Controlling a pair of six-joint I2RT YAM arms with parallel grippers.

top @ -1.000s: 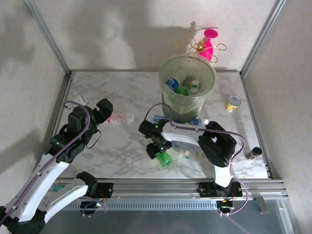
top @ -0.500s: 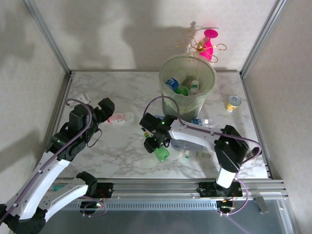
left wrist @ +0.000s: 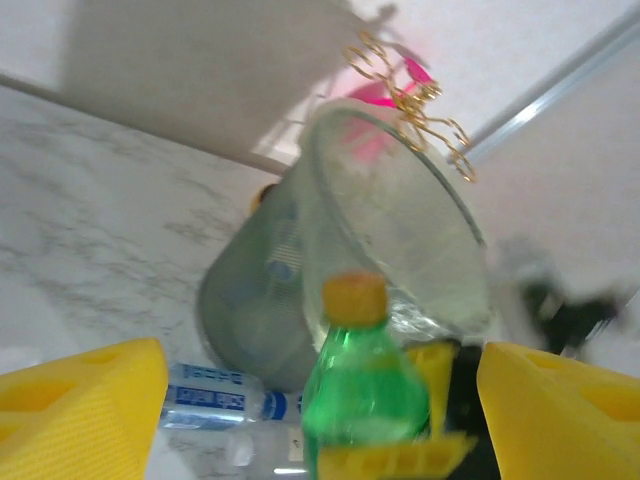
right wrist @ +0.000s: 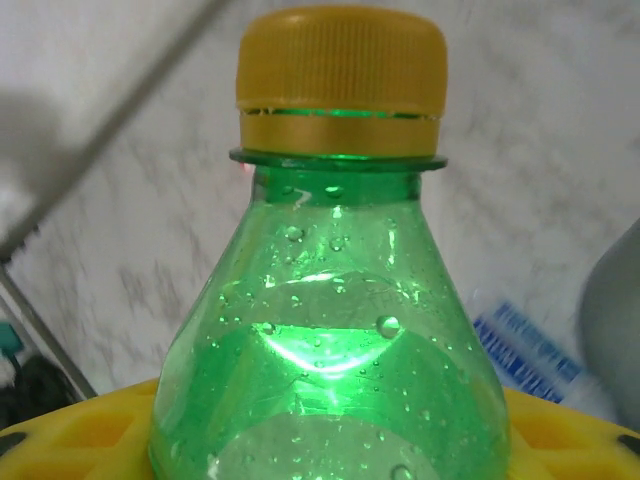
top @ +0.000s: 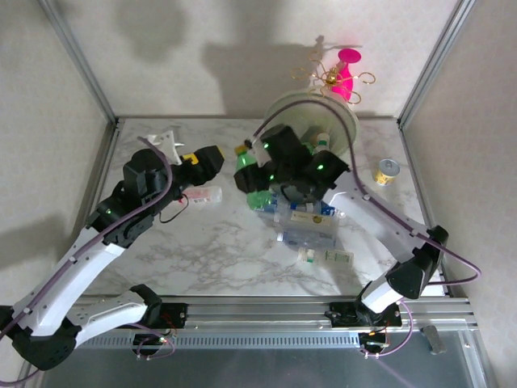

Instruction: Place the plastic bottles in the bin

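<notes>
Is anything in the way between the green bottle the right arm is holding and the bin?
Nothing visible. The green bottle, clamped in the right gripper, is up off the table just left of the bin, with no object between them.

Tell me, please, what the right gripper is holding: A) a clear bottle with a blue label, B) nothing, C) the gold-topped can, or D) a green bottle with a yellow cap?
D: the right gripper is shut on the green bottle, whose yellow cap stands above the yellow fingers in the right wrist view.
</notes>
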